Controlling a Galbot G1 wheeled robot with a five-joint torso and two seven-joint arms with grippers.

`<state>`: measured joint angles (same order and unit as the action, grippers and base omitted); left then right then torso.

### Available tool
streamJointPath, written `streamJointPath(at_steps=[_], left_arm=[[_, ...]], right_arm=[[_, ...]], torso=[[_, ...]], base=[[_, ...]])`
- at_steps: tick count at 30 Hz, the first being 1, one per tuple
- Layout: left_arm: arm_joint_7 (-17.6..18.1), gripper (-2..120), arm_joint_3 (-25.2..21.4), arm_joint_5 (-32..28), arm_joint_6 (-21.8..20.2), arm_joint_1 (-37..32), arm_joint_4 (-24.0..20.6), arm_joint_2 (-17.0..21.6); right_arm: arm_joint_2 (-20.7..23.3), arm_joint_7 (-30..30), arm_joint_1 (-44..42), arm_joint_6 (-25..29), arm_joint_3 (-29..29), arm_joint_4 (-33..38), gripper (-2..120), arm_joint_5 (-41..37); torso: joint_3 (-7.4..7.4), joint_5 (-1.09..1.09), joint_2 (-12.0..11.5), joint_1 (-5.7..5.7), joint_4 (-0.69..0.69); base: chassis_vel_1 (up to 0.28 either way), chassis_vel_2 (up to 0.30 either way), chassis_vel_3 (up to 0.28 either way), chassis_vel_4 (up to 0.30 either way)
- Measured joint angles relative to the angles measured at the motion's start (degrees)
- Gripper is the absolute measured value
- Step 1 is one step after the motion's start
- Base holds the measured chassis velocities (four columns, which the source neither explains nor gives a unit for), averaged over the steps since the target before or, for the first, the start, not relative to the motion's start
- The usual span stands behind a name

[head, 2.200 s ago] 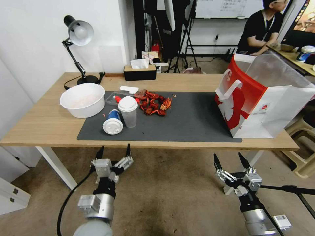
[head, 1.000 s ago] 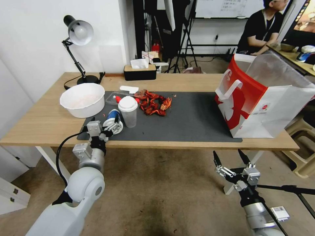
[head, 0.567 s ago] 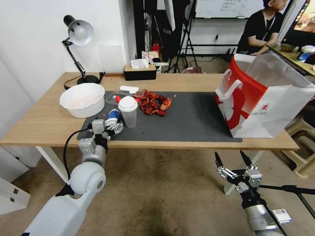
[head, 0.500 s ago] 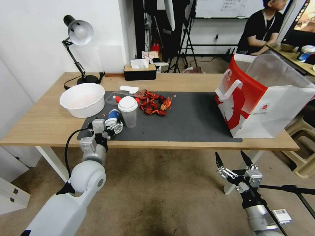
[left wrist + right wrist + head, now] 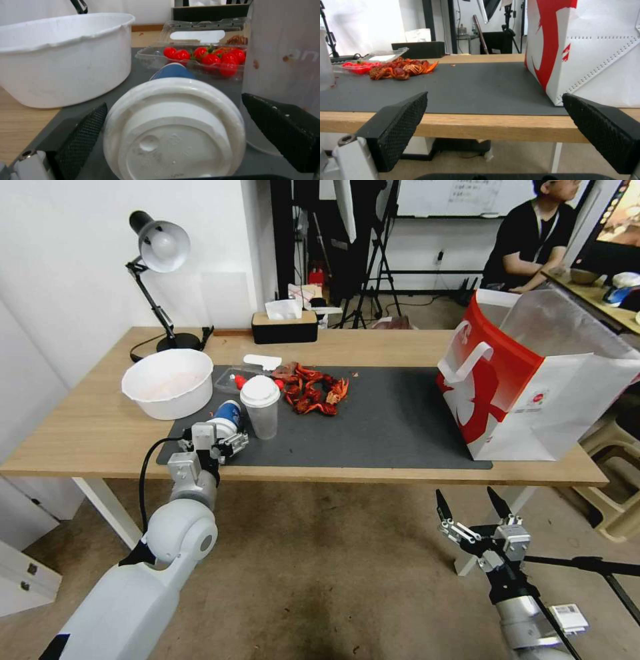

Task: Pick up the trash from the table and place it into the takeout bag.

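Blue cup (image 5: 227, 415) still on its side — not yet held by left gripper (image 5: 220, 437).

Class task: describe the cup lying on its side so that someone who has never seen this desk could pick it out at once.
Start at the long light-wood table and its dark grey mat. At the mat's near left corner, beside the big white bowl, the blue cup lies on its side. The left gripper brackets its lid. Unlike the upright clear cup beside it, it is blue and tipped over.
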<state>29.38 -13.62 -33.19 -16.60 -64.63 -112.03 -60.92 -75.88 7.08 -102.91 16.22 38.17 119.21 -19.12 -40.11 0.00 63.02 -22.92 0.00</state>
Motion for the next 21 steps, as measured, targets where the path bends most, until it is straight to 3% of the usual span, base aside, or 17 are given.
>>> streamJointPath(at_steps=[10, 21], left_arm=[[0.7, 94, 0.2, -1.3, -0.4, 1.0, 1.7, -0.2], [1.1, 70, -0.1, -1.2, 0.1, 0.4, 2.1, -0.4]], right_arm=[[0.1, -0.1, 0.1, 0.0, 0.0, -0.5, 100, -0.1], [0.1, -0.1, 0.2, 0.1, -0.2, -0.7, 100, -0.1]], torso=[[0.0, 0.0, 0.0, 0.0, 0.0], [0.0, 0.01, 0.0, 0.0, -0.01]], base=[[0.0, 0.0, 0.0, 0.0], [0.0, 0.0, 0.0, 0.0]])
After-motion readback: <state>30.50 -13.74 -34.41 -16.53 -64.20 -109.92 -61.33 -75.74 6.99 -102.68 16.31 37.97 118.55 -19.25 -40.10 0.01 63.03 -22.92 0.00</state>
